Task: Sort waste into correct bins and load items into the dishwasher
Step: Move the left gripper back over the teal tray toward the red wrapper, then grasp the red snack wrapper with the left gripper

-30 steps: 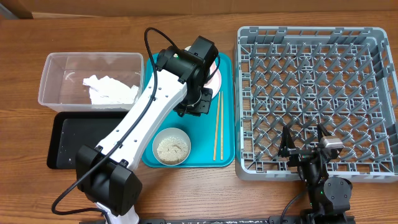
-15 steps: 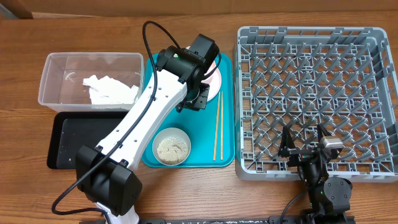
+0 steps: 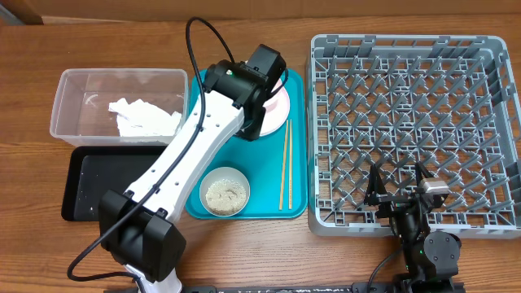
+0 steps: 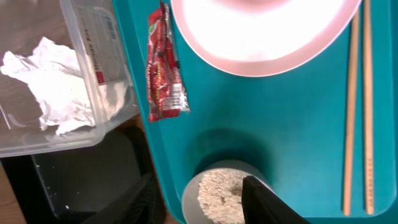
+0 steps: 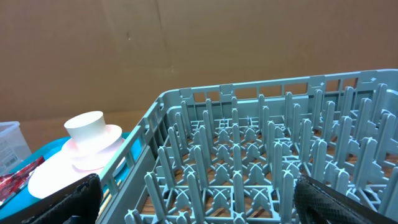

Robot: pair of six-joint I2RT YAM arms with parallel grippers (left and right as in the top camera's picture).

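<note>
Sorting waste: left jaws apart, empty, over teal tray (image 4: 205,130); red wrapper (image 4: 163,68) lies on its edge just beside clear tub (image 4: 121,93). Right jaws wide, idle at dish rack (image 5: 261,86). Next I must drop and pinch the wrapper

Left claw (image 4: 199,202): from overhead, hidden under my left arm (image 3: 203,138), which also hides most of plate (image 3: 282,106). Wrist view gives me only dark fingertips (image 4: 264,199) at bottom edge. Rice bowl (image 4: 214,193) cut off there, partly behind one tip. Chopsticks (image 4: 357,106) clipped at top edge. Tub (image 4: 93,62) clipped at left. Right claw (image 5: 199,202): fingers (image 5: 53,202) blurred in bottom corners. Wrapper (image 5: 12,180) just red sliver at left edge. Rack (image 5: 249,155) clipped right and bottom.
</note>
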